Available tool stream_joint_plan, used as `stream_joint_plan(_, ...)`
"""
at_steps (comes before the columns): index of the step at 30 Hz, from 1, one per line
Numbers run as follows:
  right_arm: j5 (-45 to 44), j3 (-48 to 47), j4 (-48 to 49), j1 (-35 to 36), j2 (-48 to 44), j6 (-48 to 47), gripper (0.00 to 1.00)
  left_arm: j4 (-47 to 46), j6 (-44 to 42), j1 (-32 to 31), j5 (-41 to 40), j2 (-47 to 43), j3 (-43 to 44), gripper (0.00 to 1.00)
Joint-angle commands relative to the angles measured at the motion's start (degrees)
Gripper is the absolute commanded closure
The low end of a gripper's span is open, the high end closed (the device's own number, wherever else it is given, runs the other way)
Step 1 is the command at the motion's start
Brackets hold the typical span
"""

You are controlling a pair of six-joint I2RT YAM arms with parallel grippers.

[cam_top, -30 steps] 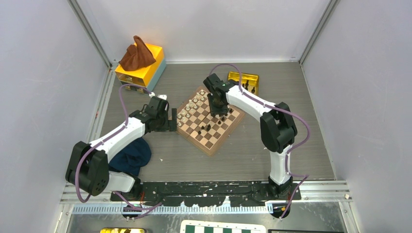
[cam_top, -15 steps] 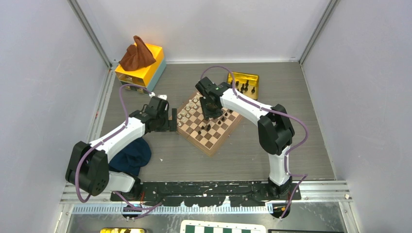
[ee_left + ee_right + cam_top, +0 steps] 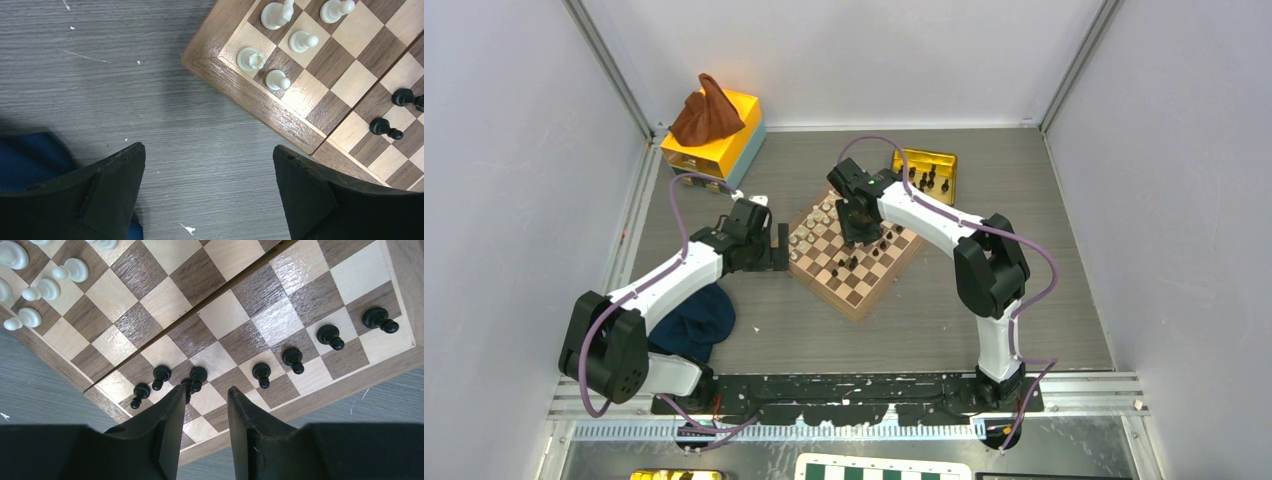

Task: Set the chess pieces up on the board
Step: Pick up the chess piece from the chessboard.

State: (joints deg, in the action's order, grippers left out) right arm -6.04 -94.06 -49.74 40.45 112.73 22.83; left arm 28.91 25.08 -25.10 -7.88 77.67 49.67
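Observation:
The wooden board [image 3: 869, 285] lies mid-table, turned like a diamond. Several black chess pieces [image 3: 292, 359] stand in a row along its right-hand edge [image 3: 350, 382], and a few more [image 3: 161, 375] cluster by the near corner. My right gripper [image 3: 206, 390] hovers over that cluster, open, with only bare squares between its fingers; its left fingertip [image 3: 175, 400] partly hides one black piece. In the top view the right gripper [image 3: 859, 235] is over the board's middle. My left gripper [image 3: 207, 150] is wide open over bare table beside the board's left corner [image 3: 260, 107].
Cream pieces [image 3: 250, 57] fill the board's left side. A gold tray [image 3: 909, 157] behind the board holds more black pieces [image 3: 929, 180]. A yellow box with a brown cloth [image 3: 714, 135] stands at the back left, and a blue cloth [image 3: 694, 320] lies under the left arm.
My right gripper has shifted left over the board and its jaws have spread wider. The left arm has not moved.

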Motion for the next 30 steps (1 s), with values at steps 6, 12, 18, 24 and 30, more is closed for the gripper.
stream_joint_plan(6, 1.34, 0.41, 1.73, 0.6, 0.73, 0.63, 0.58, -2.62, 0.23, 0.32, 0.41, 0.07, 0.52, 0.01)
stream_joint_plan(12, 1.6, 1.1, 2.22, 0.82, 1.18, 0.74, 0.57, -2.61, 0.23, 0.32, 0.41, 0.25, 0.52, 0.01)
stream_joint_plan(18, 1.89, 2.05, 2.66, 0.88, 1.34, 0.9, 0.57, -2.62, 0.29, 0.32, 0.41, 0.38, 0.52, 0.01)
stream_joint_plan(24, 2.17, 2.73, 3.14, 0.89, 1.67, 1.08, 0.58, -2.6, 0.32, 0.32, 0.41, 0.64, 0.6, 0.01)
stream_joint_plan(30, 2.09, 2.59, 3.37, 0.87, 1.96, 0.89, 0.64, -2.58, 0.26, 0.32, 0.32, 0.65, 0.6, 0.01)
